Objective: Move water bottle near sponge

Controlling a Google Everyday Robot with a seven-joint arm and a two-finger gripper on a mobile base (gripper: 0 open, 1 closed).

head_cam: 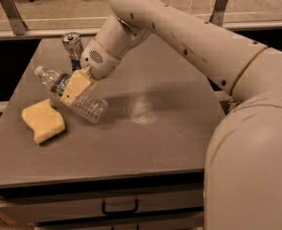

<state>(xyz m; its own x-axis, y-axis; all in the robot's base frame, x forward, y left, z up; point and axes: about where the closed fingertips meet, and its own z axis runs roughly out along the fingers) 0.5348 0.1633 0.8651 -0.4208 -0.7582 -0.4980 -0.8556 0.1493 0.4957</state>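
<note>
Gripping the water bottle [90, 108] around its middle, the gripper [73, 92] sits over the left half of the grey table [160, 128] in the camera view. One tan finger [78, 83] lies flat across the bottle's label band. The other is hidden behind the bottle, so the pair reads as clamped on the clear plastic body.

The bottle is tilted. Its white cap points toward 10 o'clock and its ribbed base toward 4 o'clock, low over the tabletop. I cannot tell whether the base touches the surface.

The sponge [42, 122] lies flat on the table at 7 o'clock from the gripper, close beside the bottle. Its upper corner sits just under the bottle's label end. Whether the two touch cannot be told.

A silver-blue can [72, 44] stands upright at 12 o'clock from the gripper, near the table's far edge and apart from the bottle.

The white arm [189, 42] comes in from 3 o'clock, bends above the table's far side and slopes down toward 7 o'clock to the wrist. Its bulky lower section fills the frame's lower right.

A drawer handle [120, 208] shows below the table's near edge, at 6 o'clock.
</note>
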